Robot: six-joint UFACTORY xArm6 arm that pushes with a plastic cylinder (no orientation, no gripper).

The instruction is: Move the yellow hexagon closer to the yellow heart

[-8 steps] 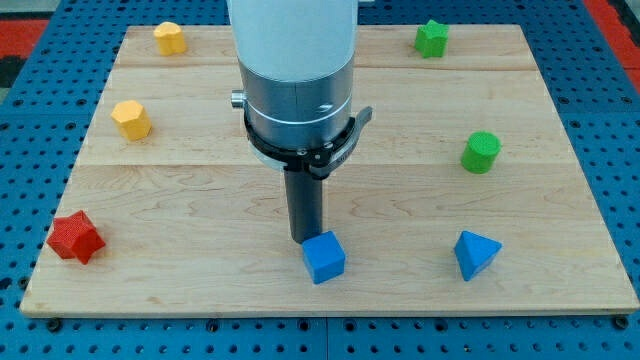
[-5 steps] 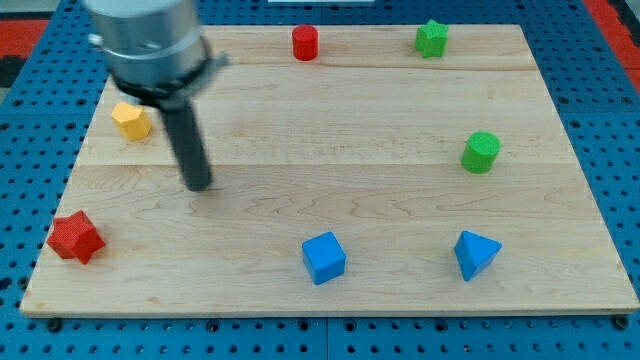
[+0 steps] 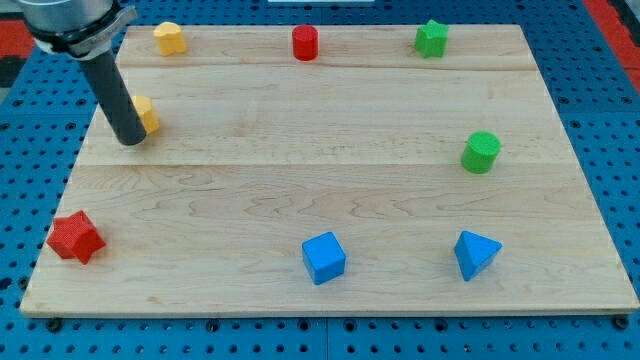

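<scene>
Yellow hexagon (image 3: 147, 113): small, flat on the wooden board near the view's left edge, left part hidden behind the dark rod. Yellow heart (image 3: 169, 38): small, flat on the board at the view's top left corner, above the hexagon, apart.

Text: none readable anywhere in view.
Labels: none on the wooden board (image 3: 330, 170).
Brands: none visible on the rod or the arm housing above my tip (image 3: 131, 142).
Numbers: none on any block, including the yellow hexagon (image 3: 147, 114) and the yellow heart (image 3: 169, 38).
Signs: none on the blue perforated table (image 3: 620, 150) surrounding the board.
</scene>
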